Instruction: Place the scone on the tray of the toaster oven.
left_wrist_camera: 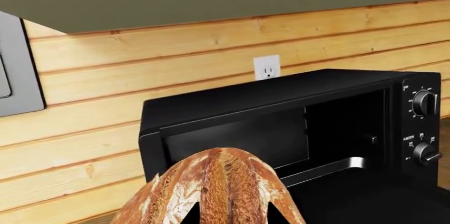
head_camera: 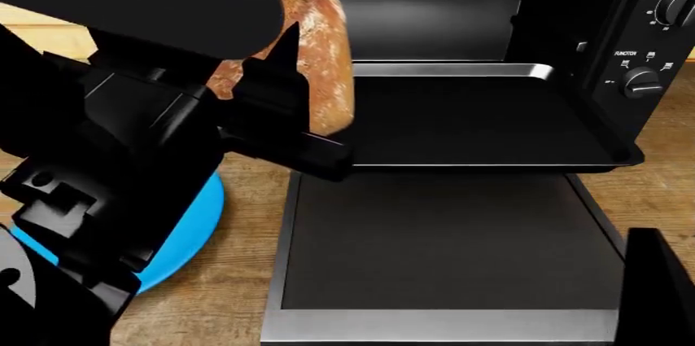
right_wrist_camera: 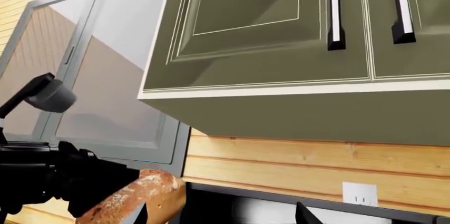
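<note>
At far left a round blue plate (head_camera: 194, 224) peeks from under the black left arm on the grainy wooden counter (head_camera: 239, 297). The left gripper (head_camera: 285, 89) is clamped on the scone (head_camera: 324, 53) — lumpy, golden-brown, its crust cracked with pale tan streaks — held in the air at the tray's left edge, in front of the oven (head_camera: 652, 28) mouth. The tray (head_camera: 478, 122), a shallow black pan with raised rim and silvery back edge, juts out over the flat dark door (head_camera: 434, 240). Right panel: 2 round knobs (head_camera: 643, 83), white labels. The right gripper (head_camera: 649, 281) barely shows at bottom right; I cannot tell how its fingers stand.
</note>
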### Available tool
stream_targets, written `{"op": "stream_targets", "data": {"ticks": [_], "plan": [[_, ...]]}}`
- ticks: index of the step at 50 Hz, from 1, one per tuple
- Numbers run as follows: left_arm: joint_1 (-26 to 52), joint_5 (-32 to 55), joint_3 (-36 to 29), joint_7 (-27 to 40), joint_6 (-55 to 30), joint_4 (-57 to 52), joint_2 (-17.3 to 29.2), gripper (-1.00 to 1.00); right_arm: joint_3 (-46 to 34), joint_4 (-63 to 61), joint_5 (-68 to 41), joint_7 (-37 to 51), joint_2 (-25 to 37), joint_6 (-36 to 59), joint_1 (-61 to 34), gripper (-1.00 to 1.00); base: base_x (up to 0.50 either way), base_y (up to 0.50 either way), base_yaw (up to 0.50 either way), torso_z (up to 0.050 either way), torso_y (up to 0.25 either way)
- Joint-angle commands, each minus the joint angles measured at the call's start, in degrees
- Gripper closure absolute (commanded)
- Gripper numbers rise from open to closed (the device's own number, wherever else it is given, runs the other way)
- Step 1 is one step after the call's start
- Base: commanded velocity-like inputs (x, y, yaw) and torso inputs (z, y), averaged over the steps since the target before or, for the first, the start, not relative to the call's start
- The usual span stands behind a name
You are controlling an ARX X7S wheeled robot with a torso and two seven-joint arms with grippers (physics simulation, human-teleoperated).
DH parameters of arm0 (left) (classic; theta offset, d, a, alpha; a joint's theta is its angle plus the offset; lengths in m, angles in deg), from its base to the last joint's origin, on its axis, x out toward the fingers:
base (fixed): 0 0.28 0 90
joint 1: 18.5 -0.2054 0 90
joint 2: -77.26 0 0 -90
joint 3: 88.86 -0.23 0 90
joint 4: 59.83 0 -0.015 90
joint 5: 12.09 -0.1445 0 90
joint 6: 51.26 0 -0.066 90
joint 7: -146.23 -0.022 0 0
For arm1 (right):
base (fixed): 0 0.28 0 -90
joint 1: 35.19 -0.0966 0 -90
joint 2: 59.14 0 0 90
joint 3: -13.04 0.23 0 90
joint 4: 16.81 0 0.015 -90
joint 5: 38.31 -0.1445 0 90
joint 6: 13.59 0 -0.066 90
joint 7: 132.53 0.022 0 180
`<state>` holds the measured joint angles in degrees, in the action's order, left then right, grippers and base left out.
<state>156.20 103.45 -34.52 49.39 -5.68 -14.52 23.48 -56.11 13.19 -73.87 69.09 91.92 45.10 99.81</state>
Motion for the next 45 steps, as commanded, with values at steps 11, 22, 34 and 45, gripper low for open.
{"op": "stream_targets", "data": {"ticks": [11,22,34,45], "plan": [[0.06,-3.94,-2.48,-2.29,-0.63,2.43,-2.92,1.0,3.65,0.01,-4.64,-7.72,-7.39,2.19,-0.01,-1.0,0.0,0.0,0.0,0.0,0.001],[0.32,-5.31,-3.63,-2.98,-0.63,3.57,-4.84,1.0,7.44,0.0,-8.07,-14.24,-13.79,4.44,-0.01,-1.0,0.0,0.0,0.0,0.0,0.0],[1.19,-7.31,-4.64,-4.78,-1.17,5.43,-6.76,1.0,15.73,0.0,-15.86,-24.63,-22.76,9.04,0.0,-1.0,0.0,0.0,0.0,0.0,0.0],[-0.53,-11.69,-5.64,-8.75,-1.74,7.0,-7.97,1.0,21.34,0.0,-20.77,-30.03,-27.43,11.97,-0.01,-1.0,0.0,0.0,0.0,0.0,0.0]]}}
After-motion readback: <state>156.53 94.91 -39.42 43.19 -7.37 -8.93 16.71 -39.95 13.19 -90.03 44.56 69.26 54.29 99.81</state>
